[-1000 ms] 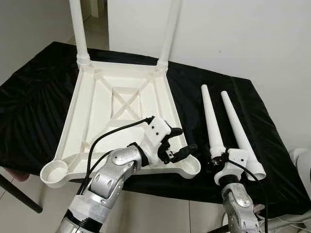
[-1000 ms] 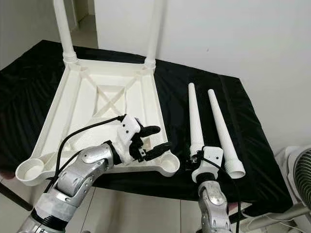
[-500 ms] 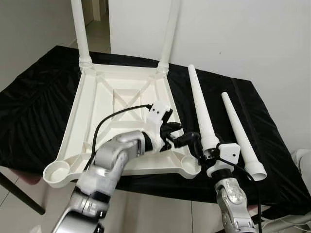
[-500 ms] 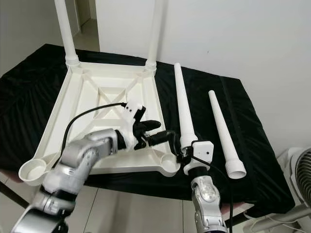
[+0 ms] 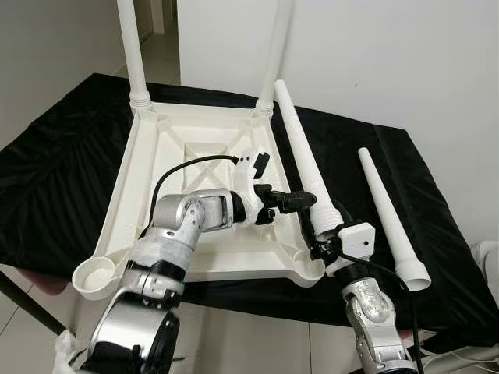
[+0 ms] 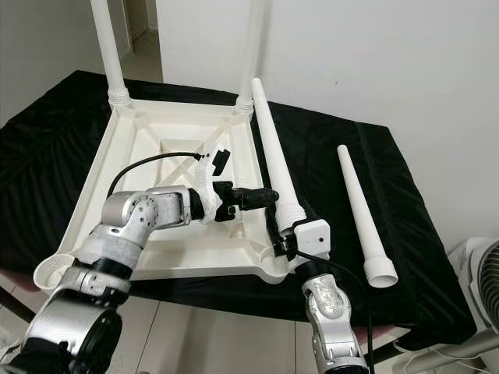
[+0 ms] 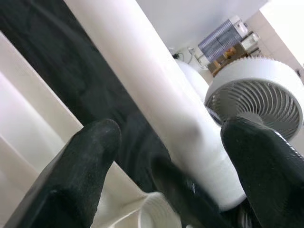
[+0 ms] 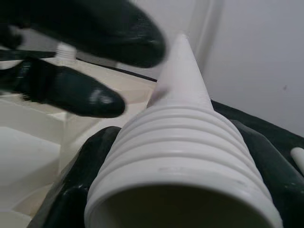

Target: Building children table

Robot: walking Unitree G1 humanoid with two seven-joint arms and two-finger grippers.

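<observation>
The white children table top [image 5: 195, 156] lies upside down on the tabletop [image 5: 62, 164] covered with black cloth, and the work looks about half finished. Two legs [image 5: 131, 47] already stand upright in the corner sockets at the far side, at about 11 and 12 o'clock in the head views. The two near sockets are still without legs: one round socket [image 5: 92, 277] at about 8 o'clock, and the other near corner at about 5 o'clock of the frame. The right pincer [image 5: 321, 238] is closed around the ribbed thick end of the third leg [image 5: 300, 167] and holds it tilted, with the thin end pointing away toward 12 o'clock and the thick end just above that near corner. The left pincer [image 5: 295, 201] reaches across the frame to this leg; its fingers [image 7: 80, 166] are spread apart on both sides of the leg, and I cannot tell if they touch it. The fourth leg [image 5: 390, 218] rests flat on the cloth at about 3 o'clock, well apart from the frame. In my judgement, what remains is to turn the held leg upright and press it into its socket, then to do the same with the last leg.
</observation>
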